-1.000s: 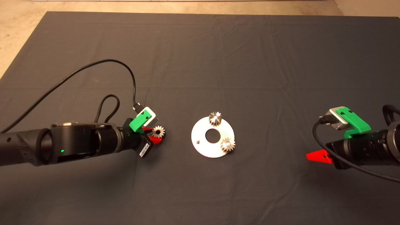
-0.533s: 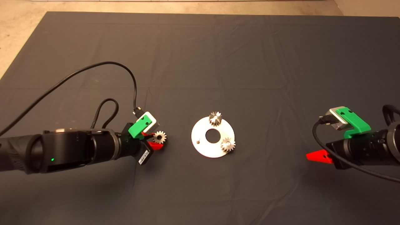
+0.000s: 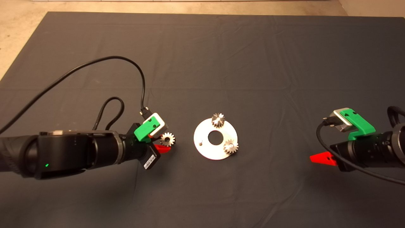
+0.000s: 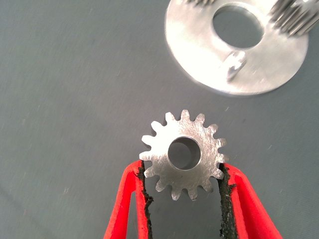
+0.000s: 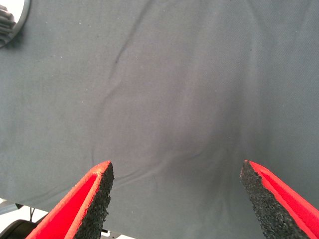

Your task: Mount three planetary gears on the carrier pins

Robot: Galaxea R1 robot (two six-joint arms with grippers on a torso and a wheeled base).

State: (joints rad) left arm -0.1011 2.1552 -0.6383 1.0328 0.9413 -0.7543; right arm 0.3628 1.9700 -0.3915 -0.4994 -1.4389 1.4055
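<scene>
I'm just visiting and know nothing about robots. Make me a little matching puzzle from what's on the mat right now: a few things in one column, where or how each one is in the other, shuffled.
Things:
1. loose gear
2. bare pin
3. right pincer
4. silver disc

States:
A. open over bare mat, holding nothing
B. lies flat on the mat with two gears on it
C. clamped between the left pincer's red fingers
D. stands upright with no gear on it yet

Pairs: 1-C, 2-D, 3-A, 4-B
</scene>
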